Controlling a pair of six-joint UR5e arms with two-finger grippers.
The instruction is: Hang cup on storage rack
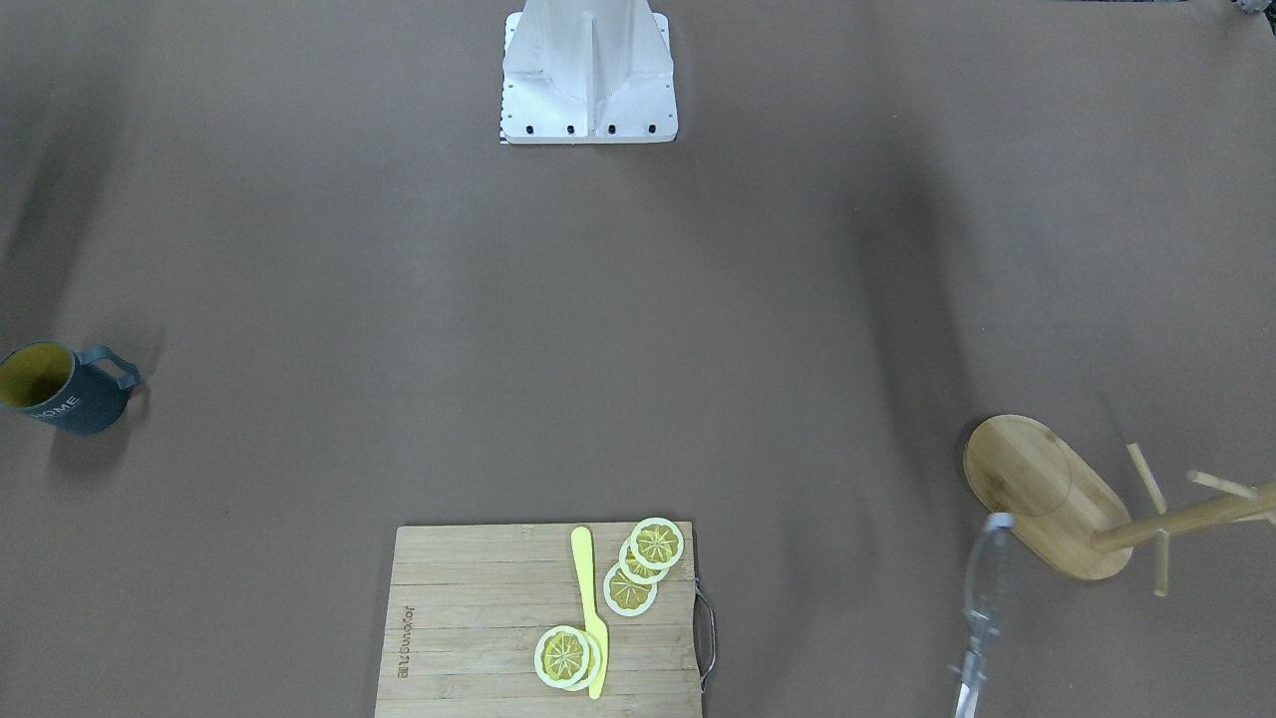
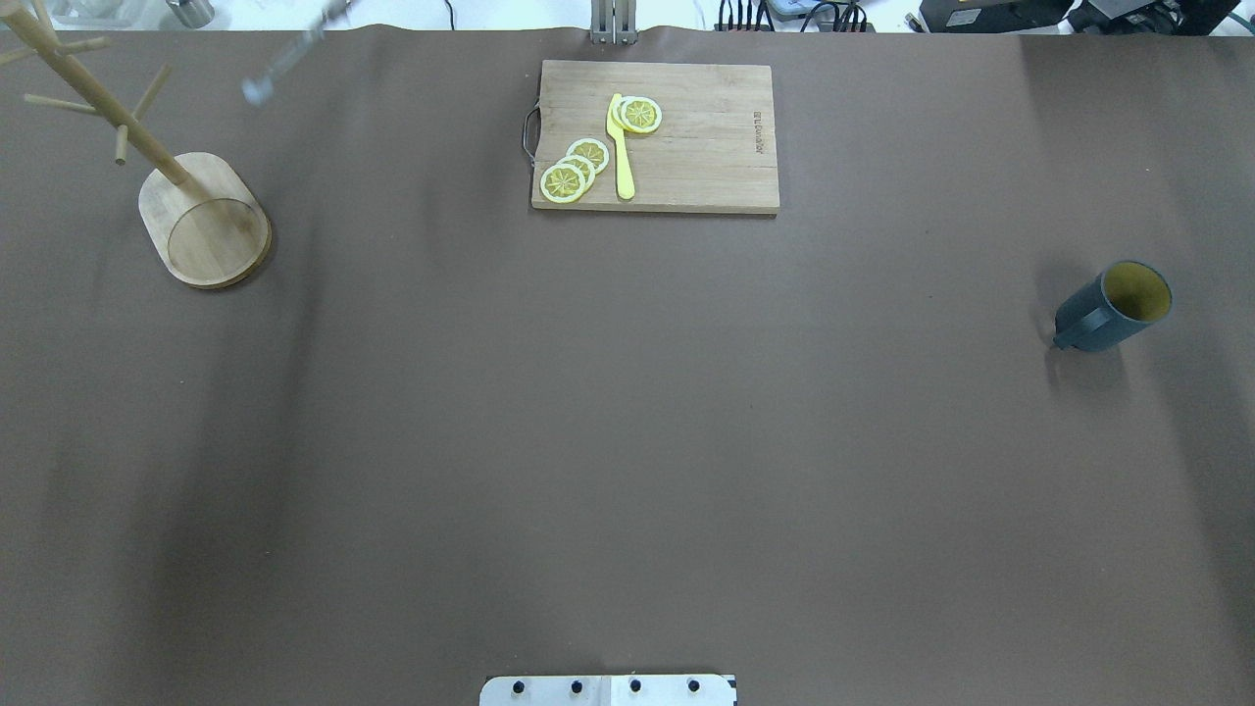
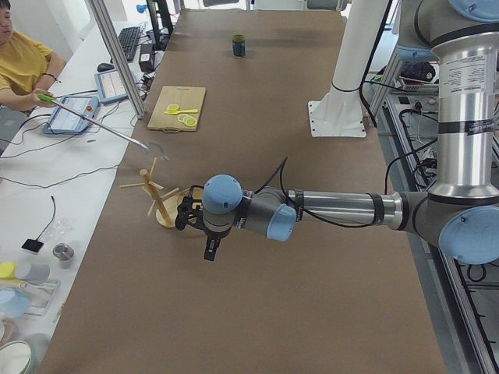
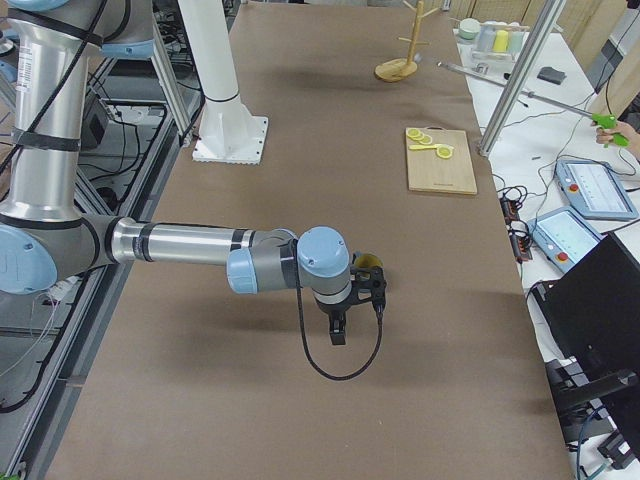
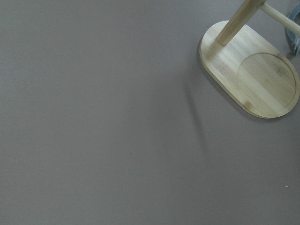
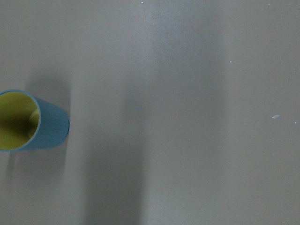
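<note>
The cup (image 1: 62, 391) stands upright on the table, dark blue-grey with a yellow inside and "HOME" on its side. It also shows in the overhead view (image 2: 1113, 312) at the right and in the right wrist view (image 6: 35, 126) at the left edge. The storage rack (image 1: 1047, 494) stands at the far left in the overhead view (image 2: 201, 221); its base fills the left wrist view's upper right (image 5: 251, 75). The left gripper (image 3: 188, 215) hovers next to the rack. The right gripper (image 4: 377, 286) hovers next to the cup (image 4: 368, 262). I cannot tell whether either is open or shut.
A wooden cutting board (image 2: 706, 147) with lemon slices (image 2: 574, 169) and a yellow knife (image 2: 621, 147) lies at the far middle edge. An operator's long grabber tool (image 1: 982, 598) reaches in beside the rack base. The robot's base (image 1: 588, 80) stands at the near edge.
</note>
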